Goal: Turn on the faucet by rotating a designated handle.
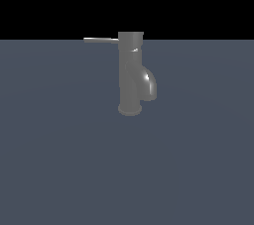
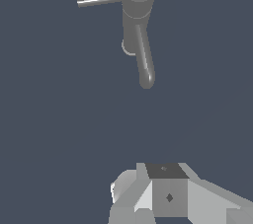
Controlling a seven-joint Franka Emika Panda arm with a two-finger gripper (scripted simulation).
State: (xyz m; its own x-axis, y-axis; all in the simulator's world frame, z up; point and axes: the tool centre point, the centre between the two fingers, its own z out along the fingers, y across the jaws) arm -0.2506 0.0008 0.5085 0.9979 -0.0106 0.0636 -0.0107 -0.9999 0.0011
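handle [image 1: 101, 40] upper left of faucet [image 1: 131, 73]: judged thin, stiff, slick; would push near tip. my gripper [image 2: 148, 213] opening unclear, held nothing.

Dark grey glossy faucet [image 1: 131, 78], lighter grey handle [image 1: 100, 40], slate-blue floor [image 1: 59, 159], black backdrop [image 1: 49, 1]

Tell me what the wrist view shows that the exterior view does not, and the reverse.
Only the wrist view shows the gripper, low in the frame and apart from the faucet; whether it is open I cannot tell. Only the exterior view shows the faucet from the side, its flared base on the floor and black background behind. Both show the handle sticking out horizontally from the top cap, and the curved spout.
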